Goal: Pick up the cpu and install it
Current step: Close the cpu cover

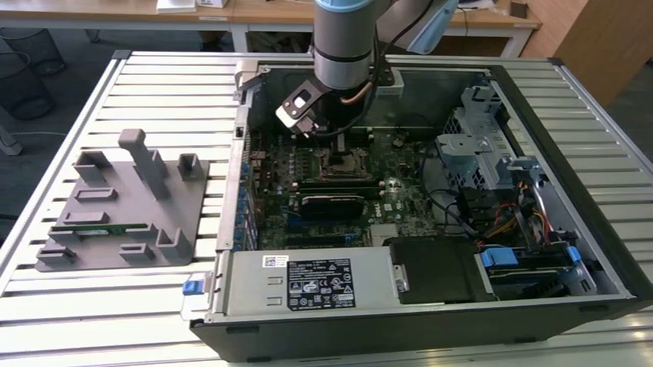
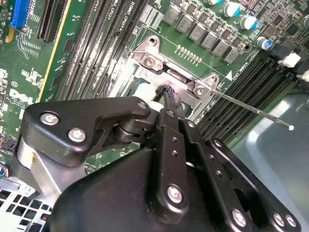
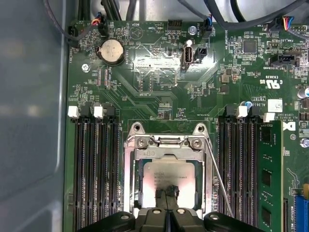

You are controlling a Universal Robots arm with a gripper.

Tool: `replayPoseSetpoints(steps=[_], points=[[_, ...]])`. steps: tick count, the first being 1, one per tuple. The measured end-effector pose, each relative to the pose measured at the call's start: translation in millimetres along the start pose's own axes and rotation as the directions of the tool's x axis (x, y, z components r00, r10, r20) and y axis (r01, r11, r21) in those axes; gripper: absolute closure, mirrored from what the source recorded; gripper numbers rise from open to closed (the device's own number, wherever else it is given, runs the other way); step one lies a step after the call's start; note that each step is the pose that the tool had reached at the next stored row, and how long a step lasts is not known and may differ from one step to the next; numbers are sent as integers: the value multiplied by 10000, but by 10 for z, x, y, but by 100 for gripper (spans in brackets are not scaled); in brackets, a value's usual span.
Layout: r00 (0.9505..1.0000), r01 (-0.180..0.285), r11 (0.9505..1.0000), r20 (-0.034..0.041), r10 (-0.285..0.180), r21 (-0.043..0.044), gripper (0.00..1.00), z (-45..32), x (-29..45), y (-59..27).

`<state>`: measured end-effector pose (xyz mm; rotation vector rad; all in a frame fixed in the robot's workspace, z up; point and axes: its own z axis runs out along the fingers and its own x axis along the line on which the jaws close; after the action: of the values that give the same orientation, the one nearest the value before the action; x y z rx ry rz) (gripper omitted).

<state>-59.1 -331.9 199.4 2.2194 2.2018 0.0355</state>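
The black claw (image 3: 167, 194) was seen clenched over the silver square cpu (image 3: 166, 180), best kept level in the metal socket frame (image 3: 166, 145).

Work surface: slatted metal table (image 1: 153, 84), pale grey, spanning the exterior view. Beyond it, at 12 o'clock, light wooden desks (image 1: 265, 11) with white legs. At 10 o'clock, a dark wire-mesh bin (image 1: 23, 84) on grey floor (image 1: 61, 115). At 2 o'clock, a wooden cabinet (image 1: 602, 38). Lighting even; daylight falls on the table's 9 o'clock side.
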Motion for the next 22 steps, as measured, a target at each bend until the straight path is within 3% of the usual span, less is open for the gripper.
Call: replayPoseSetpoints(steps=[7, 13, 22], points=[[10000, -1, 10000, -38, 1, 0, 89, -60, 0, 1], [10000, -3, 10000, -43, 3, 0, 89, -229, 1, 5], [10000, -2, 10000, -43, 2, 1, 89, -234, 1, 90]])
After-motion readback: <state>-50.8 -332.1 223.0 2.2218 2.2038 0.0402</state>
